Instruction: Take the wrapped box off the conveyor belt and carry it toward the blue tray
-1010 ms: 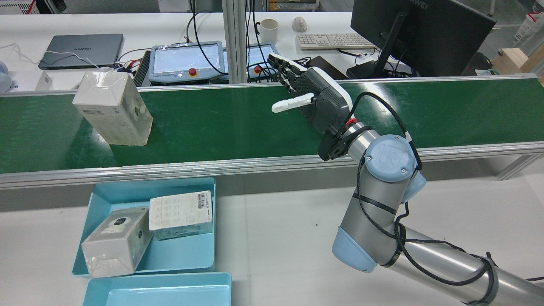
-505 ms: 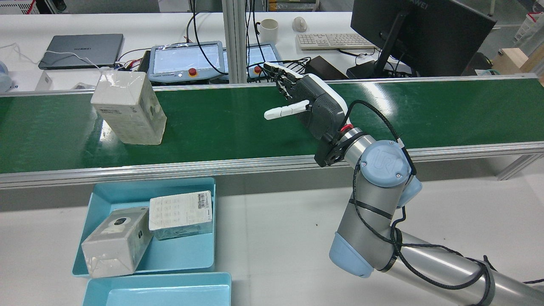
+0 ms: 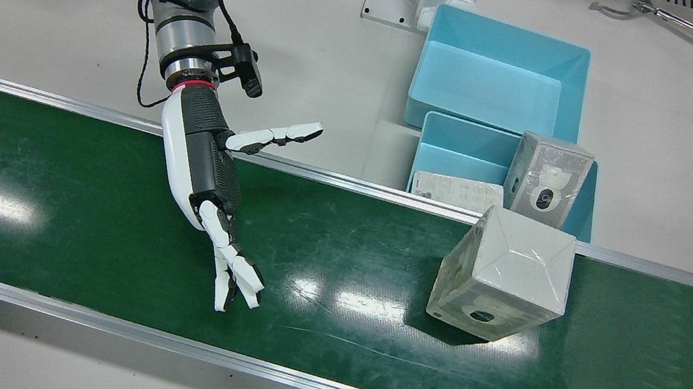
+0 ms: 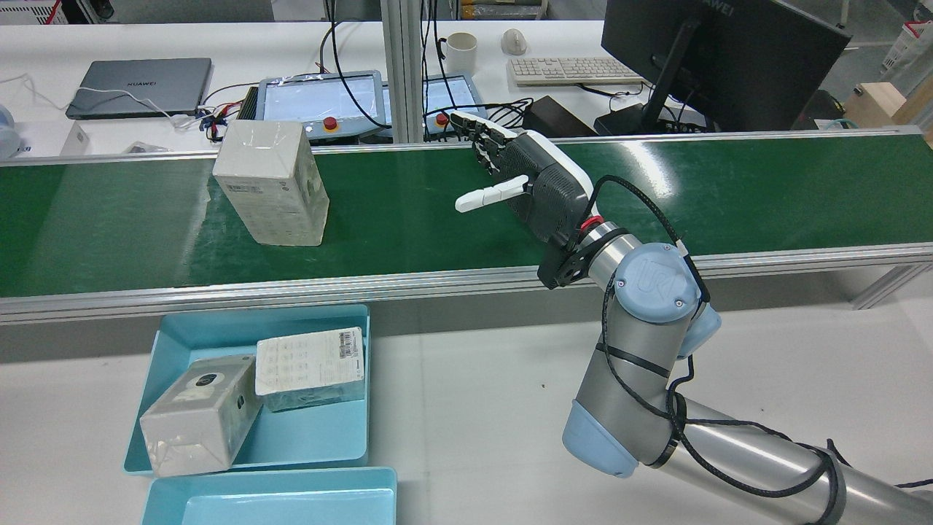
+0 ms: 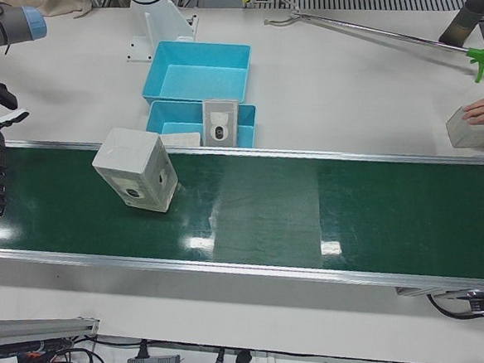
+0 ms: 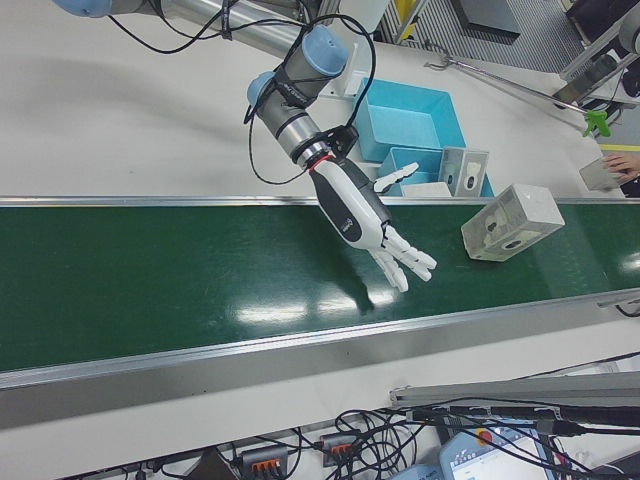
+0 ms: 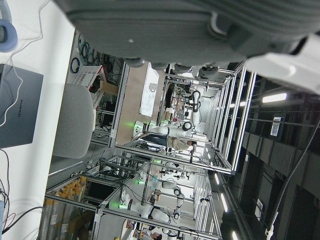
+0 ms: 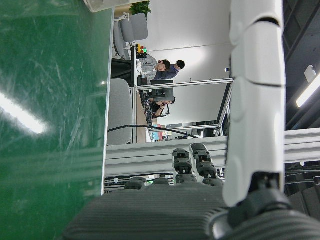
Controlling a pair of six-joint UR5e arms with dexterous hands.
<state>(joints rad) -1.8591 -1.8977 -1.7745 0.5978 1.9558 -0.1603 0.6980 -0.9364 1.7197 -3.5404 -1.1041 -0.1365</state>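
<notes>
In the rear view, the wrapped box (image 4: 270, 182) is standing on the green conveyor belt (image 4: 408, 219), well left of my right hand (image 4: 536, 182), which I am holding above the belt, fingers (image 4: 487, 142) spread and empty. The blue tray (image 4: 321, 437), near left, already holds 2 boxes. I judge I am waiting to reach and close on it.

Beyond my belt stands a white desk (image 4: 240, 44) with a closed laptop (image 4: 138, 87), keyboard (image 4: 568, 71), mug (image 4: 461, 52) and dark monitor (image 4: 721, 58). Ceiling lights glare off it.
</notes>
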